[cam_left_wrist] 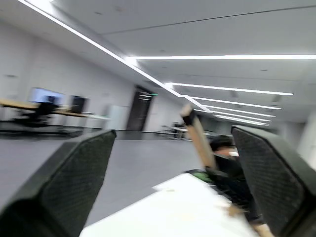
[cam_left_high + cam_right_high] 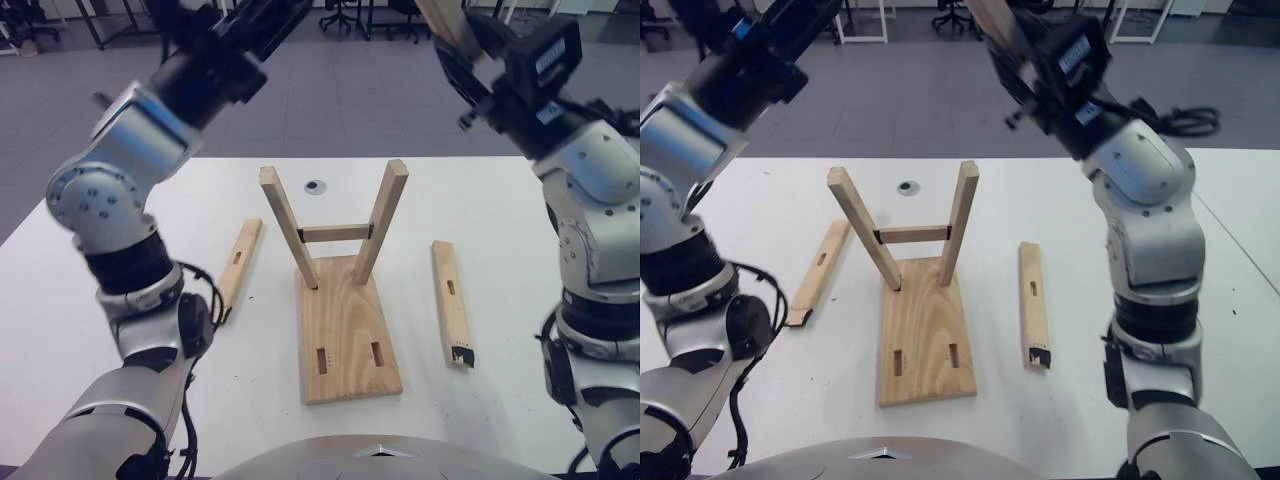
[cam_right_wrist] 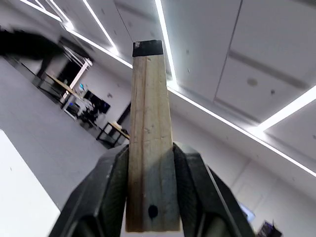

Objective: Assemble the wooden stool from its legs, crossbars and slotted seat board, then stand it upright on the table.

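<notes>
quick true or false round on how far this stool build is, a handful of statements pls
1. Two legs stand in the seat board, joined by a crossbar. True.
2. The right arm's fingers hold nothing. False: the right gripper is shut on a wooden piece.
3. The board's near openings hold legs. False: both slots are empty.
4. A loose leg lies on the table left of the board, another right of it. True.
5. The left gripper is open and empty. True.
</notes>
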`<action>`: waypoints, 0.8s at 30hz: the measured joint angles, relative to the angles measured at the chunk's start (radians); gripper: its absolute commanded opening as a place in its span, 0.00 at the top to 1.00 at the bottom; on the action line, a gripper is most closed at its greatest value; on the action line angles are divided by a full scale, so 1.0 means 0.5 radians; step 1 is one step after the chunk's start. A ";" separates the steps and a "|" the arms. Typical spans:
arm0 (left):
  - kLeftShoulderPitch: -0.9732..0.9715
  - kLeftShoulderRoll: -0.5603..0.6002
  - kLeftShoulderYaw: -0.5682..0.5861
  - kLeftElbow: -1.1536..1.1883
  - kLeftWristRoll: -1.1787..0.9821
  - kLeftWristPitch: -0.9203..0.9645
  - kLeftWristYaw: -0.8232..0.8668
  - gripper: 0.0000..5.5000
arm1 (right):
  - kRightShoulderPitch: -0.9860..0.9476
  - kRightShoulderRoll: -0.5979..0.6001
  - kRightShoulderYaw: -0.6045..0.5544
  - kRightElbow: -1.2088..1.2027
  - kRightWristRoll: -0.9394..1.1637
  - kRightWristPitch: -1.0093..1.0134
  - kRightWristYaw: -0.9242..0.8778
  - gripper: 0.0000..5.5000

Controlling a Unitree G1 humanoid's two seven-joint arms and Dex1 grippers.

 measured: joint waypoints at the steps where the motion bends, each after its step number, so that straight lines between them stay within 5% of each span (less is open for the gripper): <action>1: -0.023 -0.027 -0.012 0.053 -0.039 0.010 0.025 0.21 | -0.036 0.038 0.037 -0.009 0.013 -0.012 0.004 0.76; 20: -0.029 -0.063 -0.014 0.034 -0.248 -0.185 0.161 0.89 | 0.005 0.144 0.212 0.041 -0.003 -0.085 0.090 0.76; 24: -0.007 -0.061 -0.024 0.030 -0.240 -0.234 0.181 0.92 | 0.004 0.186 0.212 0.036 0.036 -0.077 0.089 0.76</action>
